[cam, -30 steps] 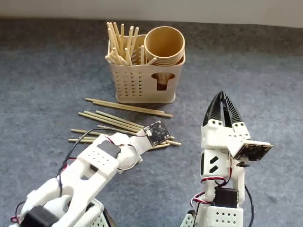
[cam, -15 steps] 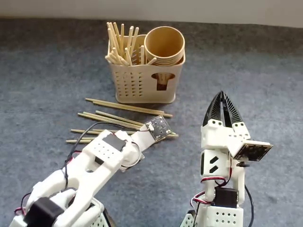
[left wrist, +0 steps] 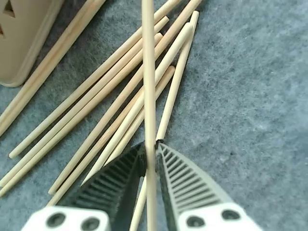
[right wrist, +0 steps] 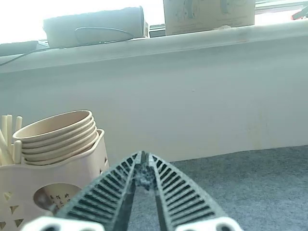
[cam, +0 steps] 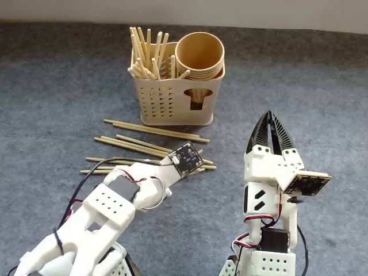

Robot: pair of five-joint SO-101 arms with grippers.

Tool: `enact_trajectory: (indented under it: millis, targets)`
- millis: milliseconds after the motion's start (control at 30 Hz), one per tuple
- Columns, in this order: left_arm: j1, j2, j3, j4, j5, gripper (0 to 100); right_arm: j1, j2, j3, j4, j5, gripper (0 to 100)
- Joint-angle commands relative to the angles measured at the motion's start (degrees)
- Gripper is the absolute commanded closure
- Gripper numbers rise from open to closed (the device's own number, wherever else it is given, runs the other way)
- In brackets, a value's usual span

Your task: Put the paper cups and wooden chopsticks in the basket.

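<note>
Grey carpet-like cover on the table (cam: 57,86), pale wall (right wrist: 216,96) beyond the far edge.

- Basket (cam: 167,109): far centre, upright. It has a stack of paper cups (cam: 199,54) in its right compartment and standing chopsticks (cam: 144,52) in its left.
- Right tool (right wrist: 143,166): near right, well apart from the basket. Jaws are closed tip to tip with nothing between them.
- Left tool (left wrist: 150,144): low over the loose chopsticks (cam: 149,132), which lie scattered on the table just near of the basket. Jaws are pinched almost shut on one chopstick (left wrist: 148,72), which crosses over the others.

Handling, as a judgement: each stick is light, stiff, thin and smooth. Expect it to pivot or slide in the ribbed jaws, and the long free end will likely swing. You cannot tell how far the grip is from its end, and a hold nearer the middle would steady it. Watch that neighbouring sticks don't drag along.
</note>
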Motion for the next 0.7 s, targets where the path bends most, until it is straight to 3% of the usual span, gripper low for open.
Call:
enact_trajectory:
  millis: [0,333,667]
  targets:
    - [0.75,-5.23,0.4,0.53,0.62,99,0.4,0.22,8.75,0.31,-0.35,99.4]
    - [-7.34,-16.75,-4.53,5.45,4.22,99,0.31,0.4,8.75,0.4,-0.35,99.4]
    - [-7.6,-23.78,-16.92,12.48,4.66,99,0.31,0.4,8.75,0.4,-0.35,99.4]
